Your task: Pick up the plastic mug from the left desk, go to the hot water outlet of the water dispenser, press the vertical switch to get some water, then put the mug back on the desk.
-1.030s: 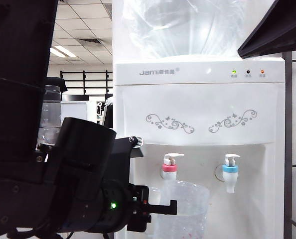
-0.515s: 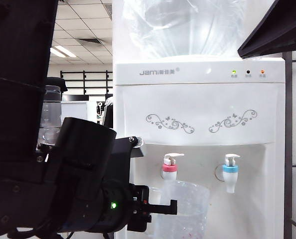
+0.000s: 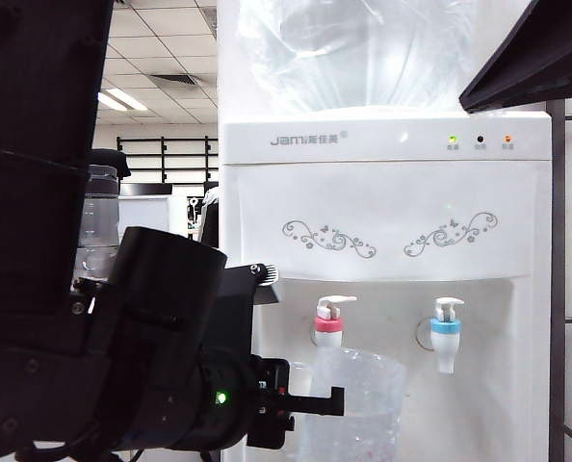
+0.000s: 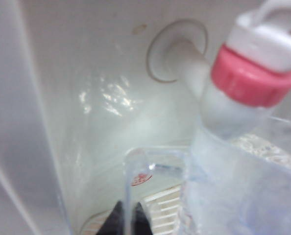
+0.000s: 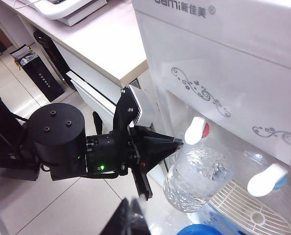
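The clear dimpled plastic mug (image 3: 355,404) hangs under the hot water outlet (image 3: 327,325), the pink-collared tap of the white water dispenser (image 3: 382,183). My left gripper (image 3: 330,400) is shut on the mug's clear loop handle (image 4: 130,181); its black fingertips (image 4: 117,221) pinch the handle from both sides. In the left wrist view the outlet (image 4: 255,81) sits just over the mug's rim (image 4: 243,181), with the white vertical switch (image 4: 270,32) on top. My right gripper (image 5: 131,221) is shut and empty, hovering off to the side and looking onto the left gripper (image 5: 177,143) and mug (image 5: 199,176).
A blue-collared tap (image 3: 445,332) sits to the right of the pink one. A white drip grille (image 5: 243,205) lies below the taps. The pale left desk (image 5: 101,44) stands beside the dispenser. A dark part of an arm (image 3: 532,53) crosses the top right corner.
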`<state>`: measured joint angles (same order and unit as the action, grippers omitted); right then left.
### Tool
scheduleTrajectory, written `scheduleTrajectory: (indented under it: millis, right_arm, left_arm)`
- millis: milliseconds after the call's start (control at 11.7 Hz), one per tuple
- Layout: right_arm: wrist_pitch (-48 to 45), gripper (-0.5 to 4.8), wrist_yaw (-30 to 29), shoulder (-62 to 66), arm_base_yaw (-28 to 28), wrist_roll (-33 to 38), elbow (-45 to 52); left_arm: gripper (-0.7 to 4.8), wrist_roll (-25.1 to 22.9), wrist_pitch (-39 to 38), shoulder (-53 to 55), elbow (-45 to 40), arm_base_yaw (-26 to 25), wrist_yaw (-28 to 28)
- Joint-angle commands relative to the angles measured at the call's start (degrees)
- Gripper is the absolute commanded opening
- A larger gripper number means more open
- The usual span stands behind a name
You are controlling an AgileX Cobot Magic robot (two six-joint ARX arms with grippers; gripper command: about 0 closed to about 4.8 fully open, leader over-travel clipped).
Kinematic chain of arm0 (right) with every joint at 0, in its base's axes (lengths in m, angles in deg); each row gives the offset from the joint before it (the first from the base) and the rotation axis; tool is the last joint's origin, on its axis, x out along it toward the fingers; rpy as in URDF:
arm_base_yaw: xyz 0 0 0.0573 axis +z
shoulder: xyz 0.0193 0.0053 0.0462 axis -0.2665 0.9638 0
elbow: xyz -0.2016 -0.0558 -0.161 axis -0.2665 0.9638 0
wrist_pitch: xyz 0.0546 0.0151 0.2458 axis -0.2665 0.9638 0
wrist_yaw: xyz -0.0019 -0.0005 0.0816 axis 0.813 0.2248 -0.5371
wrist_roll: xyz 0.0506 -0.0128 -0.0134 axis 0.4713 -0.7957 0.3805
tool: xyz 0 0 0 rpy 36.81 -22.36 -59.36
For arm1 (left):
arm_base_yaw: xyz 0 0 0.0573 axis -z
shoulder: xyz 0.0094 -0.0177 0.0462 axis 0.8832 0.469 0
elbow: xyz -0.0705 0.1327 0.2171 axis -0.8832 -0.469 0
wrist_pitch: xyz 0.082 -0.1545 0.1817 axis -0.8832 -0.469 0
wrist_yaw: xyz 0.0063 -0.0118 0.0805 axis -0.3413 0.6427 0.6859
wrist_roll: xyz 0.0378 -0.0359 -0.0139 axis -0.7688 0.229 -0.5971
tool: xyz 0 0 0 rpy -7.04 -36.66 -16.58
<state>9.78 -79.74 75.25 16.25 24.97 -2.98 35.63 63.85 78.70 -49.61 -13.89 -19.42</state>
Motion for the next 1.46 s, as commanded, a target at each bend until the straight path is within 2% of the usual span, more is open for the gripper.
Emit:
scheduleTrajectory:
  millis: [86,429,601,1116,1459]
  right_arm:
    - [-0.79,-0.06,-0.11,-0.11,0.04,0.20,-0.20]
    - [-0.79,-0.06,-0.11,-0.11,0.04,0.20,-0.20]
    - [-0.79,-0.06,-0.11,-0.11,0.04,0.20,-0.20]
    - [-0.79,-0.06,-0.11,-0.11,0.04,0.20,-0.20]
    - [-0.76,-0.06,-0.13,-0.11,0.04,0.20,-0.20]
  left_arm:
    - [-0.05,-0.15,5.35,0.02,0.37,1.40,-4.11]
    - [-0.05,-0.55,5.31,0.02,-2.60,2.34,-4.31]
    - [-0.05,-3.15,5.31,0.00,-3.13,2.67,-3.96]
    - [-0.05,-5.51,5.35,-0.09,-3.13,3.52,-4.09]
    - [-0.05,-5.44,5.60,-1.25,-3.13,3.56,-4.09]
